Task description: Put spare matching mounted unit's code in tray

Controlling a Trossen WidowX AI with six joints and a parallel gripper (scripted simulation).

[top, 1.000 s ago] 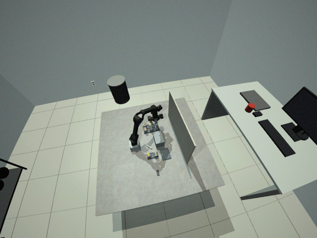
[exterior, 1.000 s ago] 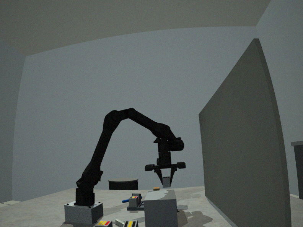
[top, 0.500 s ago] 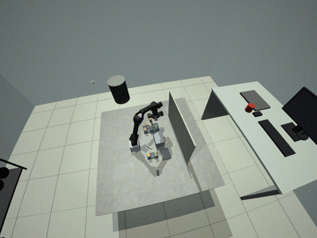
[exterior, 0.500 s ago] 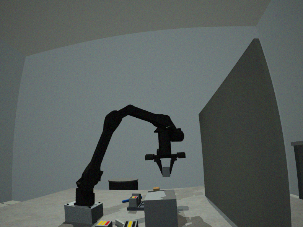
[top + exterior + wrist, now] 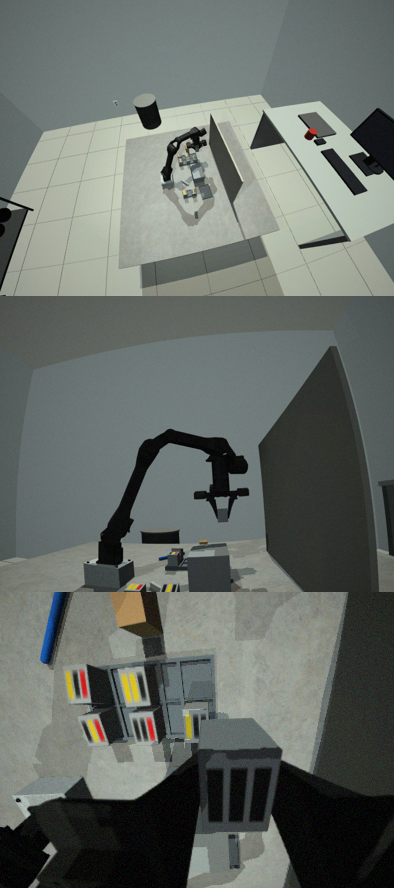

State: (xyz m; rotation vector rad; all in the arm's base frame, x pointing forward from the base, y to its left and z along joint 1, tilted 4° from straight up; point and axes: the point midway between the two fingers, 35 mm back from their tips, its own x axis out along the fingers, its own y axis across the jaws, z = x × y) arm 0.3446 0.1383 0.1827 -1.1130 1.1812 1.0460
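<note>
My gripper (image 5: pixel 197 148) (image 5: pixel 222 516) (image 5: pixel 228 758) is shut on a grey spare with three black bars on its face. It holds the spare high above the table, beyond the large grey box (image 5: pixel 197 174) (image 5: pixel 208 571). Below, in the wrist view, the spares rack (image 5: pixel 196 682) holds several spares with coloured bars, among them a yellow-yellow-black spare (image 5: pixel 134 687) and a black-black-red spare (image 5: pixel 145 727). The flat dark tray (image 5: pixel 205 191) lies at the box's near side in the top view. A small dark piece (image 5: pixel 232 580) shows at the box's side. No mounted unit's code is readable.
A tall panel (image 5: pixel 224 156) (image 5: pixel 311 474) (image 5: pixel 367 692) stands to the right. A smaller rack with two striped units, a white bar (image 5: pixel 184 183) and a small dark block (image 5: pixel 196 215) are on the table. An orange block (image 5: pixel 203 541) (image 5: pixel 135 612) and blue rod (image 5: pixel 53 627) lie beyond the spares rack.
</note>
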